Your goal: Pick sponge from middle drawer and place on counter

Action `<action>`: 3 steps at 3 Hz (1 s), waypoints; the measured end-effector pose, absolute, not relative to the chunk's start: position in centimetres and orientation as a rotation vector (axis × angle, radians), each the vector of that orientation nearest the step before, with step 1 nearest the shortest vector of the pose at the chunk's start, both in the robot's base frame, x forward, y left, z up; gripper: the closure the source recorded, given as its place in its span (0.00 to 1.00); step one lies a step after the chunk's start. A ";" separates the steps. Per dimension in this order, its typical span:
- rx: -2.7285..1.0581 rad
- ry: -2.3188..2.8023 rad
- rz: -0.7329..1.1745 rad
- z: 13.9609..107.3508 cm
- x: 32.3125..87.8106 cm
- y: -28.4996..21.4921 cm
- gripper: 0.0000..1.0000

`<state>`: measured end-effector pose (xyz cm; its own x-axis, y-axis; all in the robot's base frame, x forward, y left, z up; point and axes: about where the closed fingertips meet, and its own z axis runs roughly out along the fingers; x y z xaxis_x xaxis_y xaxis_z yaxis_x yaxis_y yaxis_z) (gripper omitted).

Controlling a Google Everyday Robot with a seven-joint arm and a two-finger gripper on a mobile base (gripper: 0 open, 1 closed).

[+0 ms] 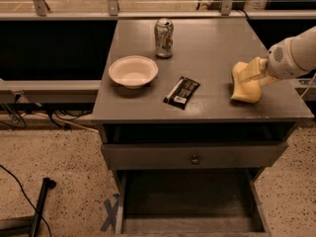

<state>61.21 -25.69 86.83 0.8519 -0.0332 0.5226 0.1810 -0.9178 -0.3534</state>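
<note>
Here, the sponge rests on the counter, with the opening gripper at it.
The pale yellow sponge [245,87] sits near the right edge of the counter [207,48]. The gripper [250,73] has its cream fingers pressed onto the sponge's upper part, and the arm is cut off at the right border. One white bowl [133,71], one drinks can [163,37] and one black packet [181,92] lie further left. The can's print and the packet's white label are unreadable. Below, the middle drawer [190,196] stands pulled out, its front cut off.
</note>
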 end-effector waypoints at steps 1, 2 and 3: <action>-2.633 -0.113 -0.748 86.6 61.3 -25.5 0.59; -2.632 -0.116 -0.743 86.4 61.3 -25.3 0.35; -2.631 -0.120 -0.736 86.2 61.4 -25.1 0.04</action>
